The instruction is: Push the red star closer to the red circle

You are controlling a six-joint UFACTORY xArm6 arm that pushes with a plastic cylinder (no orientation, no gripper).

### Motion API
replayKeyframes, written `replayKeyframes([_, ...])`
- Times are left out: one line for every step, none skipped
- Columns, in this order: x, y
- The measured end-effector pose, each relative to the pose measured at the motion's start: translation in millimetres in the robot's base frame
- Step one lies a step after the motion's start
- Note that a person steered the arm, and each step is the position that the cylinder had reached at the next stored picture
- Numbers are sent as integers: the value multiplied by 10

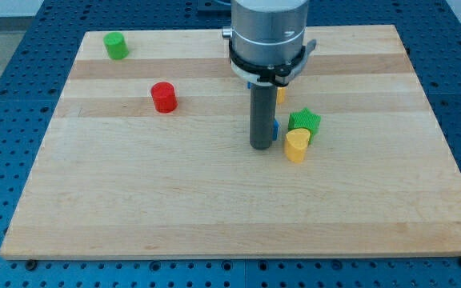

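The near half of the board [174, 208] is bare wood, so there is open room toward 6 o'clock; my tip [262, 147] rests near the middle, with a yellow block [296, 146] just beside it at 3 o'clock and a green star [304, 122] at 2 o'clock, touching or nearly touching the yellow one; a blue sliver [275, 126] and a yellow sliver [281, 94] peek out behind the rod, shapes unclear. I carry no pincer, only the rod, so nothing is spread or pinched. The red star does not show; I judge it may be hidden behind the arm. The red circle [164, 97] stands well apart at 10 o'clock across a clear lane; farther on, a green cylinder [116, 46] sits near the far left edge.
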State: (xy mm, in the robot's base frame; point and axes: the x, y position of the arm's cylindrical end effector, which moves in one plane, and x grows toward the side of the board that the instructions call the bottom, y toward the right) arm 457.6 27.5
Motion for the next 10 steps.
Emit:
replayKeyframes([-189,0])
replayKeyframes([-346,0])
replayKeyframes([-493,-7])
replayKeyframes([-597,-35])
replayKeyframes([-623,-3])
replayKeyframes([-614,185])
replayKeyframes([-546,406])
replayKeyframes([-565,552])
replayKeyframes([-682,650])
replayKeyframes([-888,659])
